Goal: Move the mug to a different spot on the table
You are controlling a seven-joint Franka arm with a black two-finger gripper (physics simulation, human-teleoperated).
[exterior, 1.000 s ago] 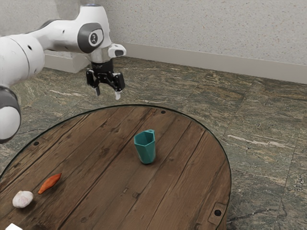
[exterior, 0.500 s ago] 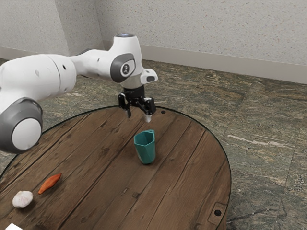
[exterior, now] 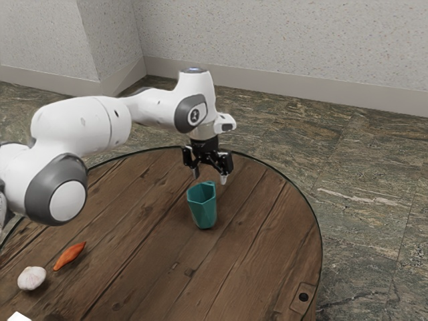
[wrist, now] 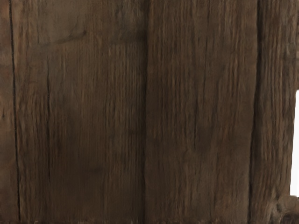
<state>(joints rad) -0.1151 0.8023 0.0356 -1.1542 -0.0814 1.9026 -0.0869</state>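
One mug (exterior: 202,205) is standing upright on the counter (exterior: 254,254), a teal faceted cup sitting a little to the far side of the round top's middle. One gripper (exterior: 208,175) is hanging just above and behind the mug's far rim, pointing down. Its two fingers (exterior: 196,172) are standing spread wide with nothing between them, clear of the mug.

Two small things are lying well apart from the mug, near the counter's edge at the exterior view's left: one orange carrot-like piece (exterior: 69,255) and one whitish bulb (exterior: 31,277), just beside each other. One white corner (exterior: 16,315) is showing at the lower left; I cannot tell what it is.

The counter is showing dark weathered wood inside a thin black rim, and in the wrist view its planks (wrist: 140,112) are running under the hand. Around it a marbled green-brown stone floor (exterior: 361,167) is meeting pale speckled walls (exterior: 301,33) along a light baseboard (exterior: 301,83).

Bare wood is lying open on every side of the mug, widest toward the near edge and the exterior view's left. The counter's far edge is lying near, just behind the gripper.
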